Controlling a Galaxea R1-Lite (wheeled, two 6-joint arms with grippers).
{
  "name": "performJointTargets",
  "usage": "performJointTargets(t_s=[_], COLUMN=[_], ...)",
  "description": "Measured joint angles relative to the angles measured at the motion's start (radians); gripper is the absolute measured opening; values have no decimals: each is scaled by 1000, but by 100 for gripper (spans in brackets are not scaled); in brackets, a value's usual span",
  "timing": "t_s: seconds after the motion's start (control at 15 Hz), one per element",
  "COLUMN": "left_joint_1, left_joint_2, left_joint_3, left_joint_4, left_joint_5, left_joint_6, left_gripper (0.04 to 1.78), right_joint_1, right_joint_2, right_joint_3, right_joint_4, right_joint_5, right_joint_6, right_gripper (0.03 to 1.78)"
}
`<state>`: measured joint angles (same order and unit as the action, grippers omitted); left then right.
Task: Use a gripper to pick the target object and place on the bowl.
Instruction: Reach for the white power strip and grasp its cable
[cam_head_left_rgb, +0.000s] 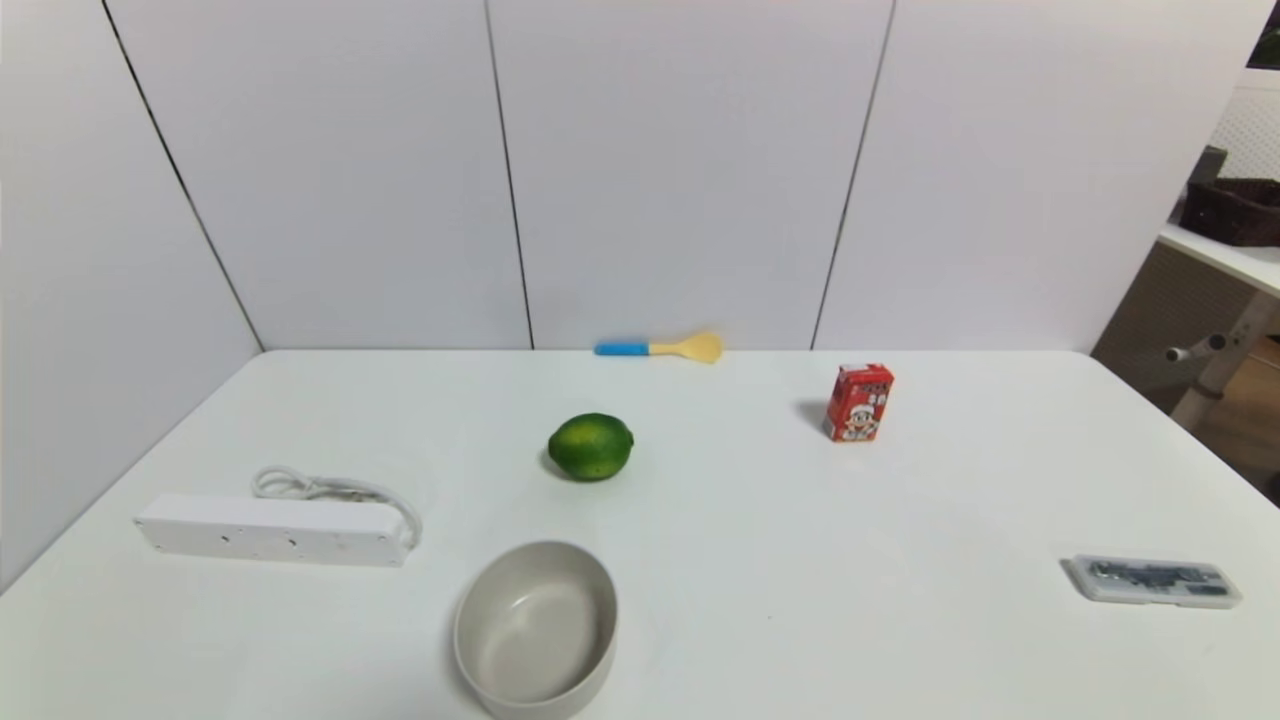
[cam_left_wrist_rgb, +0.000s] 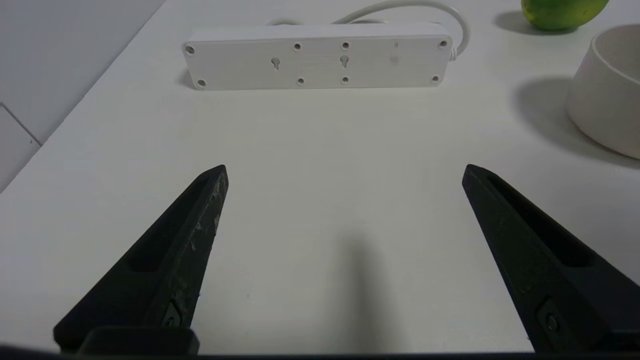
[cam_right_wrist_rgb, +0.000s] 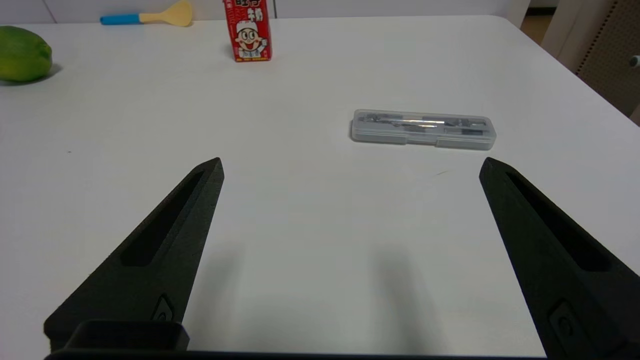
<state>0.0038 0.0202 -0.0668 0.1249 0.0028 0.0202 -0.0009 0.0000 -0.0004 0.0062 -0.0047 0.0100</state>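
The long white power strip (cam_head_left_rgb: 272, 528) lies on its side at the table's left, its coiled white cord (cam_head_left_rgb: 320, 488) behind it. It also shows in the left wrist view (cam_left_wrist_rgb: 317, 56), underside facing the front. The beige-grey bowl (cam_head_left_rgb: 535, 628) stands empty at the front centre, right of the strip; its wall shows in the left wrist view (cam_left_wrist_rgb: 607, 90). My left gripper (cam_left_wrist_rgb: 345, 172) is open and empty, short of the strip. My right gripper (cam_right_wrist_rgb: 351, 167) is open and empty over bare table. Neither gripper shows in the head view.
A green lime (cam_head_left_rgb: 591, 446) sits behind the bowl. A red carton (cam_head_left_rgb: 859, 402) stands at the back right. A yellow spoon with a blue handle (cam_head_left_rgb: 660, 348) lies by the back wall. A clear flat case (cam_head_left_rgb: 1152, 580) lies at the right, also in the right wrist view (cam_right_wrist_rgb: 424, 129).
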Motion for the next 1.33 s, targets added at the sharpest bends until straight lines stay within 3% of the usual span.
performJointTargets(t_s=[0.27,0.67,1.07,1.2,1.33], left_joint_1=[-1,-1,11,14,15], left_joint_2=[144,590,1010,1138,1250], left_joint_3=[-240,-675,-1153,-1236,-1273], left_joint_4=[180,316,624,673,680], left_joint_5=[1,1,-1,-17,-92], left_joint_6=[15,81,306,414,512], left_gripper=[169,169,169,169,169], right_joint_1=[0,0,0,0,0], right_joint_2=[0,0,0,0,0], right_joint_3=[0,0,0,0,0], right_joint_4=[0,0,0,0,0], right_joint_5=[0,0,0,0,0], right_joint_6=[0,-1,0,0,0], right_gripper=[177,177,177,177,177])
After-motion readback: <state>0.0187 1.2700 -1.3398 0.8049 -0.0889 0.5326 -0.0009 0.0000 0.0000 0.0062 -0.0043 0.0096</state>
